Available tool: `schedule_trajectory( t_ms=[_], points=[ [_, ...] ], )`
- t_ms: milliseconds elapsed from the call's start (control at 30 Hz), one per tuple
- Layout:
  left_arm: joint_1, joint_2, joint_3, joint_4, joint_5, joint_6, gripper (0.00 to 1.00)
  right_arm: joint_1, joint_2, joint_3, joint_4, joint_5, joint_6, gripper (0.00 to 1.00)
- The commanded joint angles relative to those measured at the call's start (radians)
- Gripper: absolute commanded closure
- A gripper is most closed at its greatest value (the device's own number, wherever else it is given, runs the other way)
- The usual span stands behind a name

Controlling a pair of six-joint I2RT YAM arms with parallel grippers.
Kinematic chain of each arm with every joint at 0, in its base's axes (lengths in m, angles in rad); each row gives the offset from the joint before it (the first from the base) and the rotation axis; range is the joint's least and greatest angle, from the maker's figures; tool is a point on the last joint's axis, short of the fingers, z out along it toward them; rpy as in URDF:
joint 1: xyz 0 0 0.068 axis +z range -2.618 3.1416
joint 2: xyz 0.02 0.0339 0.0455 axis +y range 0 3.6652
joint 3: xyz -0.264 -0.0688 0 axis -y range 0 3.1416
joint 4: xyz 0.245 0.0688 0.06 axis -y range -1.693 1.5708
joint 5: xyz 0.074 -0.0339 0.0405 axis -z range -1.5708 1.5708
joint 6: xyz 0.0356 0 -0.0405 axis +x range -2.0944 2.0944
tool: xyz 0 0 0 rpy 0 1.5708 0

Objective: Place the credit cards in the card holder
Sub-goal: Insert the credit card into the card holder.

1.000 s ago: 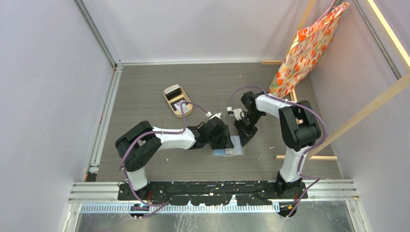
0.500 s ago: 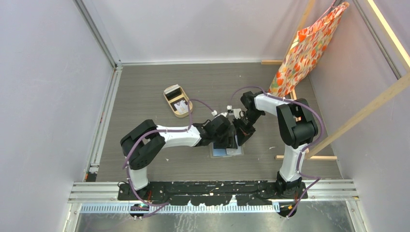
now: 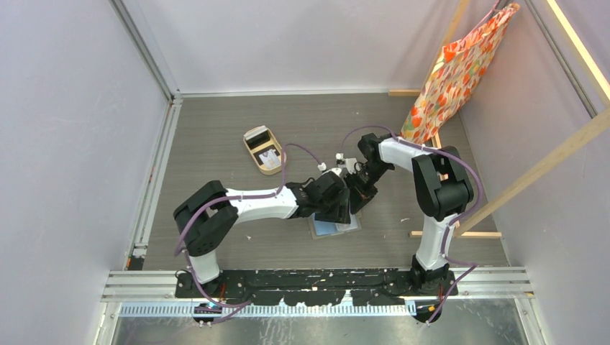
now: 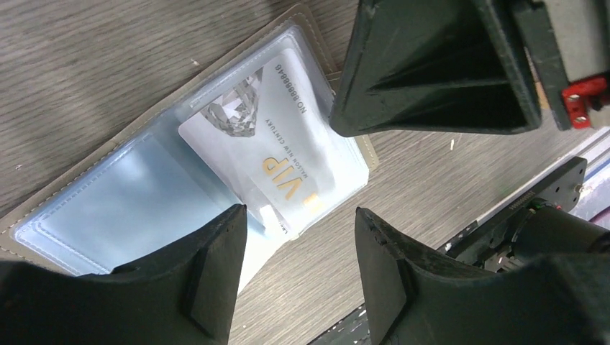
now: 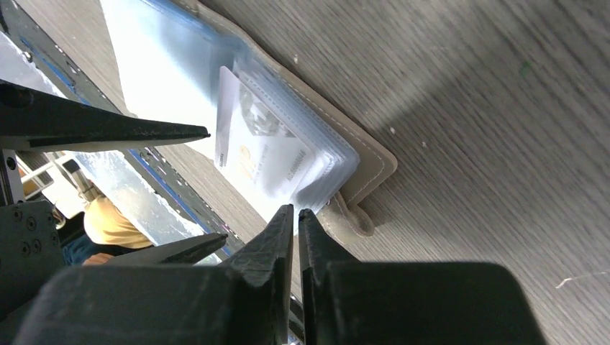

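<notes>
While a tan oval tray [image 3: 262,149] sits back left, the left gripper [image 4: 298,241] hovers, jaws apart and empty, over the unfolded grey-brown fold-over card holder [image 4: 108,208], a white "VIP" credit card [image 4: 280,144] lying partly in its clear sleeve; the right gripper [image 5: 296,223], jaws pinched together on nothing, sits at the holder's tabbed edge.

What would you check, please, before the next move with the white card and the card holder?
1. Card holder lying open, sleeves up: ok.
2. White card fully seated in its sleeve: not ok, one end sticks out.
3. Left end effector open, fingers either side of that end: ok.
4. Right end effector shut by the holder's tab edge: ok; pressing it down: cannot tell.
5. More cards waiting in the tray: ok.
</notes>
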Motion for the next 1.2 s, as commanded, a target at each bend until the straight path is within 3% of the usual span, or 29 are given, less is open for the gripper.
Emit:
schedule_trajectory(
  t_ms=[0,300,500,667,1167],
  points=[
    [-0.006,-0.062,0.010,-0.007,-0.018,0.033,0.42,-0.014,-0.068,0.036,-0.047,-0.045,-0.077,0.87],
    [-0.006,-0.112,-0.007,-0.078,-0.132,0.047,0.52,-0.019,-0.082,0.030,-0.055,-0.014,-0.099,0.88],
    [-0.004,-0.090,-0.004,-0.123,-0.188,0.052,0.79,-0.018,-0.066,0.024,-0.038,0.018,-0.077,0.93],
    [-0.002,-0.030,0.032,-0.172,-0.214,0.062,0.91,-0.018,-0.050,0.019,-0.024,0.049,-0.059,0.95],
    [-0.002,0.063,0.094,-0.138,-0.154,0.061,0.92,0.030,0.007,0.018,-0.012,0.071,-0.038,0.96]
  ],
)
